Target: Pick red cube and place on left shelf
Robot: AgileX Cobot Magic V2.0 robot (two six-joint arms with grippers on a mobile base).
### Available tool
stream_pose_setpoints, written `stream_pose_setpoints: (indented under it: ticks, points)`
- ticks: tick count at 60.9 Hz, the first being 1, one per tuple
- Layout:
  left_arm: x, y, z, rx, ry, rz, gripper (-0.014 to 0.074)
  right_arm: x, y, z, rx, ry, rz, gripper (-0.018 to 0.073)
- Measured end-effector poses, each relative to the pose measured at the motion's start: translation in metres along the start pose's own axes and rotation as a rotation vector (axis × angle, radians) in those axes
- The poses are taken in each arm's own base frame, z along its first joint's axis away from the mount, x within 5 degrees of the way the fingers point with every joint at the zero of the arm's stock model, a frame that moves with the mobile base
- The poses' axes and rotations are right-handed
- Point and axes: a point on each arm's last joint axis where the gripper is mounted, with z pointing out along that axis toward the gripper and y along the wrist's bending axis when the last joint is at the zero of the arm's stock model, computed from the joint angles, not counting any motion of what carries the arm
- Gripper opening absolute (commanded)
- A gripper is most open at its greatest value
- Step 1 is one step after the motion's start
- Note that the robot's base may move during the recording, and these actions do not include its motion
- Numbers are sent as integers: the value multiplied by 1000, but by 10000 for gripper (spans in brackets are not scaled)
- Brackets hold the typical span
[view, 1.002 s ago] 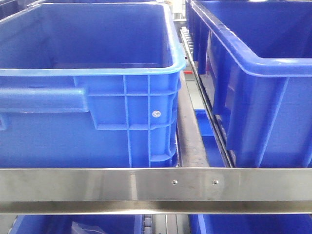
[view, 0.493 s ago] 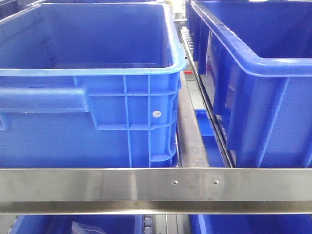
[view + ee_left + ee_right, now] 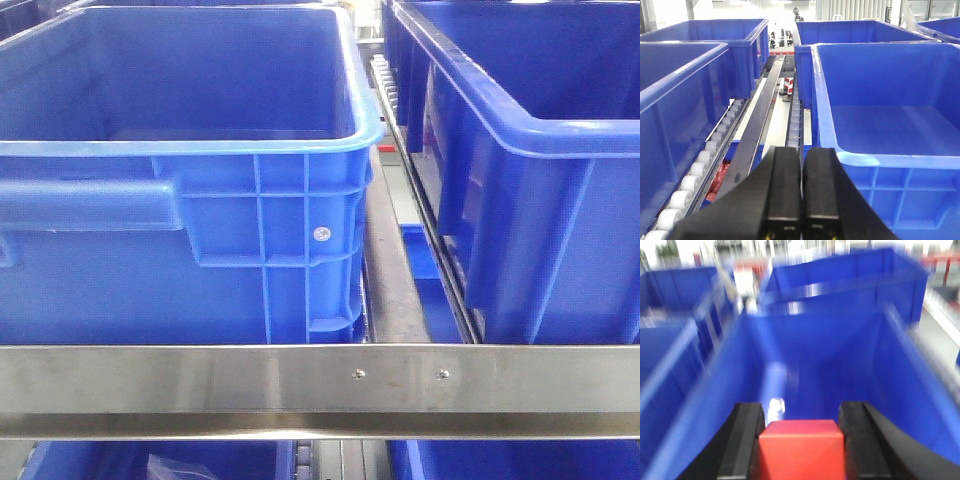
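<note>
Above a blue crate (image 3: 840,340) on the left shelf (image 3: 320,380): red cube (image 3: 801,450) clamped in right gripper (image 3: 801,440), left gripper (image 3: 801,190) closed, empty. Carry step; next, lower and release inside.

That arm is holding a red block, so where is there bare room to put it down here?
The red cube sits in the right gripper, above a blue crate whose floor looks bare, though that view is blurred. The crate right of the left gripper also shows a bare floor. The roller track and rail gap between crates are narrow.
</note>
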Motion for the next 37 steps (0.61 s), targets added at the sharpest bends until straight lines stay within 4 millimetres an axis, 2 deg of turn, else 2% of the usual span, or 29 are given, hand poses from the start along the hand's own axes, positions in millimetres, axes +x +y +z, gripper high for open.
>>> stream_pose_setpoints:
  ticks: [16,22,30,33,37]
  points:
    - [0,0,0,0,0,0,102,7,-1,78,20,201,1,81]
    - [0,0,0,0,0,0,102,5,-1,103,23,237,1,190]
    - [0,0,0,0,0,0,102,2,-1,134,26,265,2,392]
    - [0,0,0,0,0,0,102,2,-1,143,27,272,2,421]
    - [0,0,0,0,0,0,102,2,-1,152,28,291,2,413]
